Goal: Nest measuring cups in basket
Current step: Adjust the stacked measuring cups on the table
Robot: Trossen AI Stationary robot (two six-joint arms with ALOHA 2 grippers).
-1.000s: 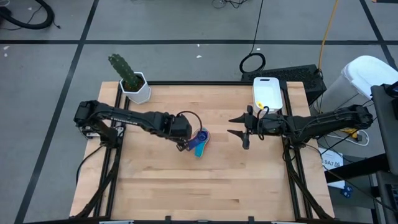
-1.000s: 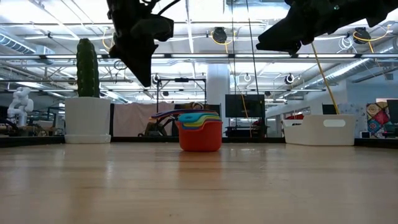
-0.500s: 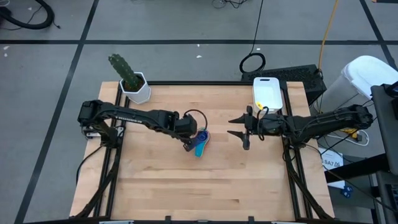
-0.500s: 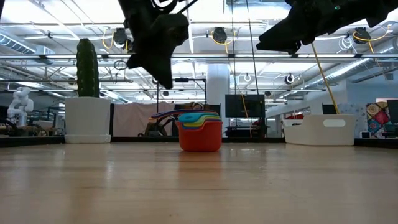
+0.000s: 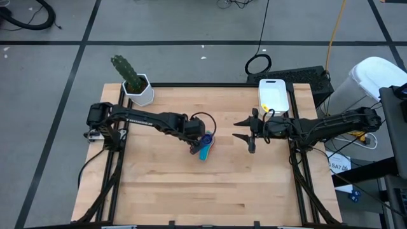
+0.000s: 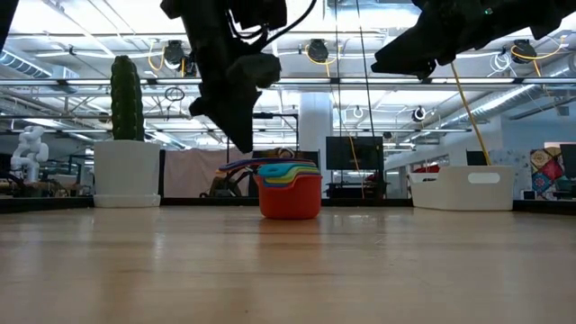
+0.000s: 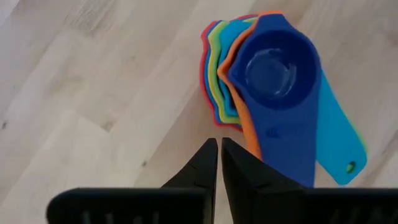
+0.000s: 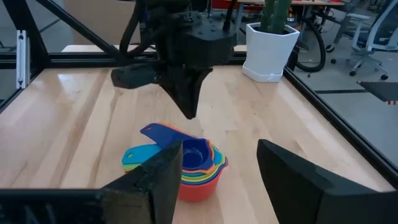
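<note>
On the wooden table (image 5: 159,184), the white basket (image 5: 274,94) waits upper right. At centre frame the left gripper (image 5: 194,145), fingers pressed together and empty, hovers beside the nested measuring cups (image 5: 205,146); the right gripper (image 5: 245,130) hangs spread apart. Grasping the stack appears next: fingers must part first.

**A robotics lab in a large industrial hall**

A light wooden table (image 5: 210,184) is mounted in a black metal frame (image 5: 304,191) and is set on a grey floor marked with dark lines. Cables (image 5: 259,63) are laid across that floor behind the table. In the low view, an open ceiling with exposed beams, pipes and round hanging lamps (image 6: 316,50) is seen, along with dark monitors (image 6: 353,152) farther back. A small white humanoid figure (image 6: 30,153) is stood at the far left. Office chairs (image 8: 364,34) are visible beyond the table in the right wrist view.
</note>
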